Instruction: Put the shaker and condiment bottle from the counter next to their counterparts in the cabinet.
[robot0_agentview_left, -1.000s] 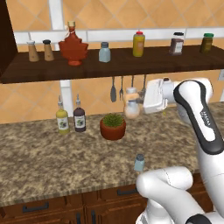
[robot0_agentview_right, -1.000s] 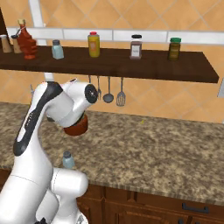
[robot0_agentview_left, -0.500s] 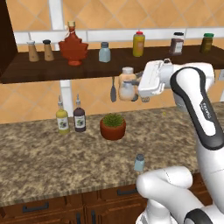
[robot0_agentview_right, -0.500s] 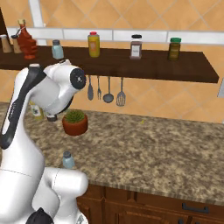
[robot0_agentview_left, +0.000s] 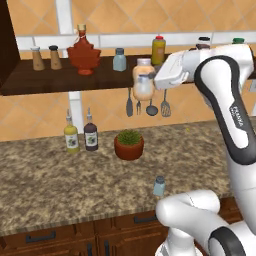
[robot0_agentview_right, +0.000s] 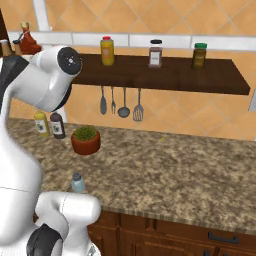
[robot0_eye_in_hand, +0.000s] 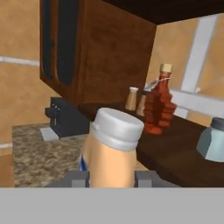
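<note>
The gripper (robot0_agentview_left: 146, 80), closed on the condiment bottle (robot0_agentview_left: 143, 78), is carrying it higher and further left than half a second ago, now level with the cabinet (robot0_agentview_left: 55, 80) shelf edge, while the shaker (robot0_agentview_left: 159, 185) is sitting unmoved on the counter (robot0_agentview_left: 45, 185).

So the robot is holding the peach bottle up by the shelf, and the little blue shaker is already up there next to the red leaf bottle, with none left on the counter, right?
Not quite. The gripper does hold the condiment bottle up by the cabinet, but the shaker is still on the counter, as the left base view shows. The one beside the red leaf bottle is its lookalike.
</note>
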